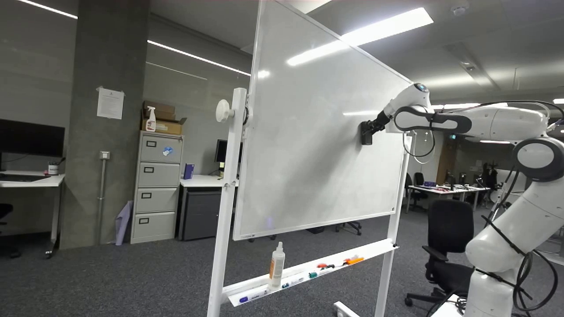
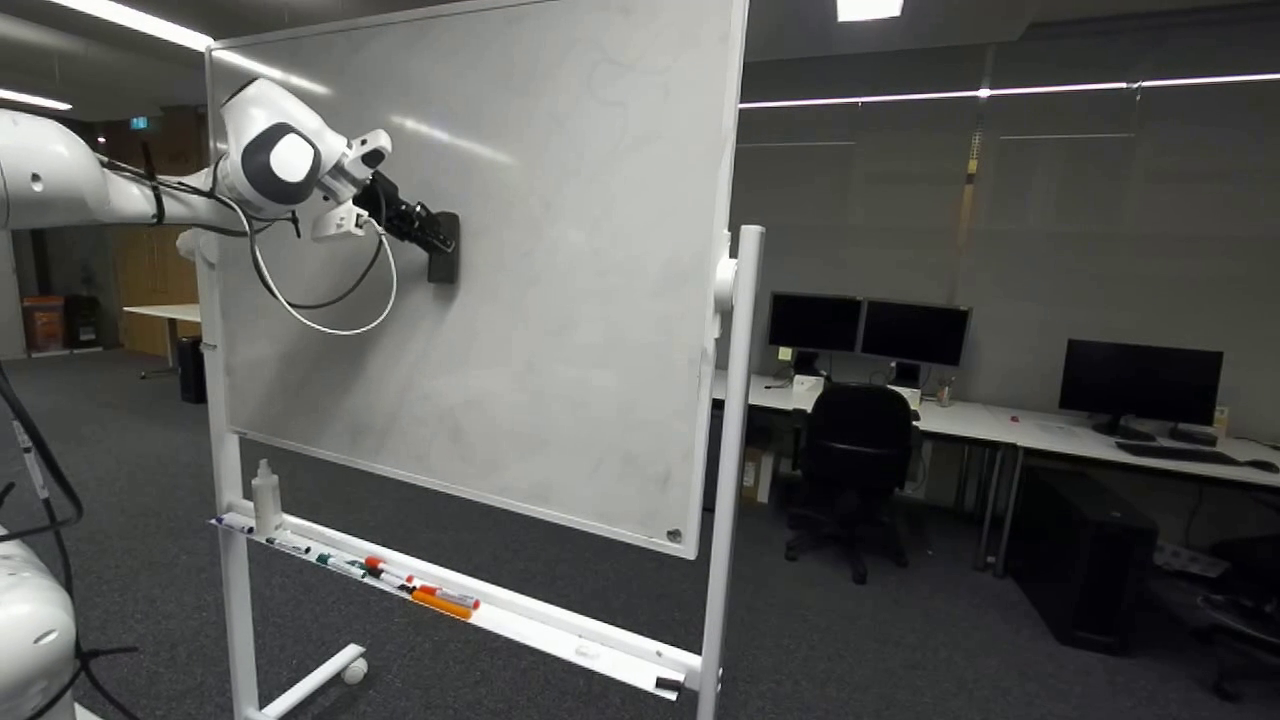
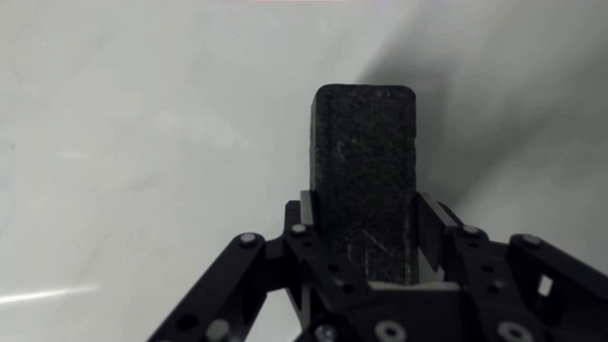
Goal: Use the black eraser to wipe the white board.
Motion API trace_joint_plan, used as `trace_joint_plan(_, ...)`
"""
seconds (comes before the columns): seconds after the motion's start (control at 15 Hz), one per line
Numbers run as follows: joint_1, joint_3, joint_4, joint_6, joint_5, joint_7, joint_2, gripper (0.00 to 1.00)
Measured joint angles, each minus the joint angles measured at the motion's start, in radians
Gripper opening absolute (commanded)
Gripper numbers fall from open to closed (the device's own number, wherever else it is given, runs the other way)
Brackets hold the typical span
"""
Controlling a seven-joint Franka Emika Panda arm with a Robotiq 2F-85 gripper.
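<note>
The white board (image 1: 304, 163) is a big glossy panel on a white rolling stand; it shows in both exterior views (image 2: 570, 340) and fills the wrist view background (image 3: 142, 156). Faint grey smudges mark its surface. The black eraser (image 1: 365, 134) is upright, long side vertical, against the board's face; it shows in both exterior views (image 2: 446, 255). My gripper (image 1: 372, 126) reaches it from the arm's side (image 2: 434, 236). In the wrist view my gripper (image 3: 365, 199) is shut on the sides of the eraser (image 3: 365, 142). Its wiping face is hidden.
A tray (image 1: 374, 250) under the board carries a white bottle (image 1: 276, 267), several markers (image 2: 345, 566) and an orange marker (image 2: 441, 603). The stand's posts (image 2: 735, 450) flank the board. Loose cables (image 2: 340, 330) hang at the wrist. An office chair (image 1: 449, 237) stands behind the arm.
</note>
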Motion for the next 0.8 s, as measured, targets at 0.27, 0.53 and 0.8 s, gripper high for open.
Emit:
trace_joint_plan(0.27,0.013,-0.033,0.173,-0.029,0.078,0.000,0.038,0.30)
trace_joint_plan(0.53,0.018,-0.041,0.221,-0.060,0.088,0.000,0.091,0.30)
trace_joint_plan(0.8,0.032,-0.036,0.191,-0.134,0.083,-0.019,0.091,0.30)
